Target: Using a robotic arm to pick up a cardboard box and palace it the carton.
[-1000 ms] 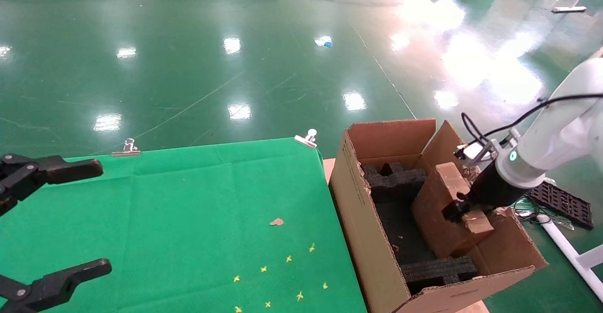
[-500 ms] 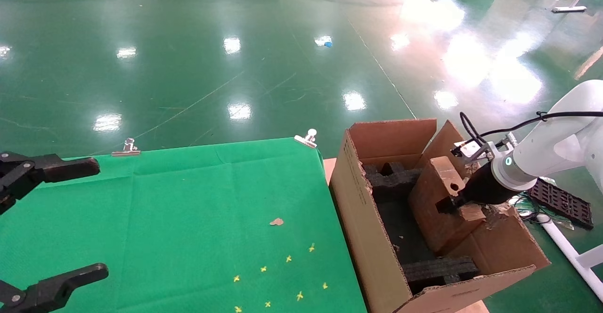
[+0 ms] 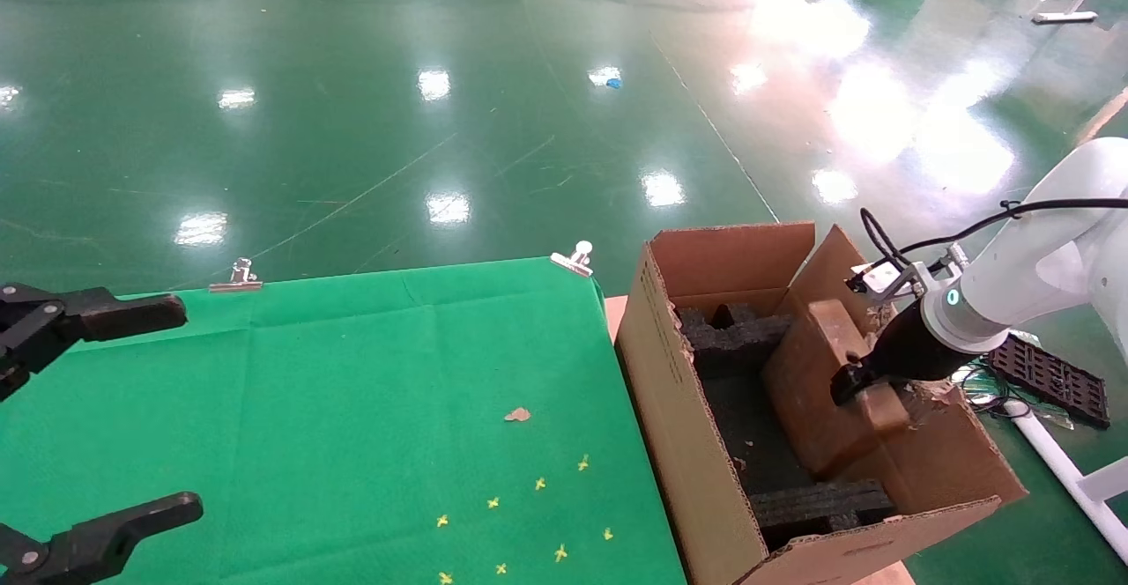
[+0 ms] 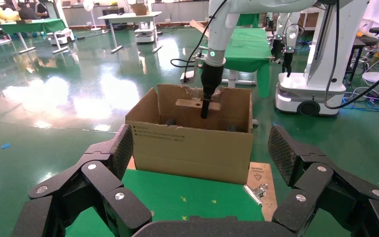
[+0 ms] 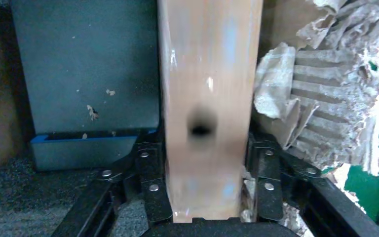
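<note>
While right hand [image 3: 848, 382] releases small brown cardboard box [image 3: 815, 373] inside large foam-lined corrugated carton [image 3: 670, 373], keep clear of carton's ragged flap; left hand [image 3: 97, 418] parked wide open beside carton.

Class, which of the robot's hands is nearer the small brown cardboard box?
Right. The right hand is releasing the small brown cardboard box inside the carton; the left hand hangs open over the green cloth.

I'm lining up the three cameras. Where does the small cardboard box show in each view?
Head view: the cardboard box leans inside the carton, being released by the right gripper.
Left wrist view: a small tan block inside the far carton, under the white arm.
Right wrist view: it fills the centre, between the black fingers.
Shared landmark: the carton's ragged flap.
</note>
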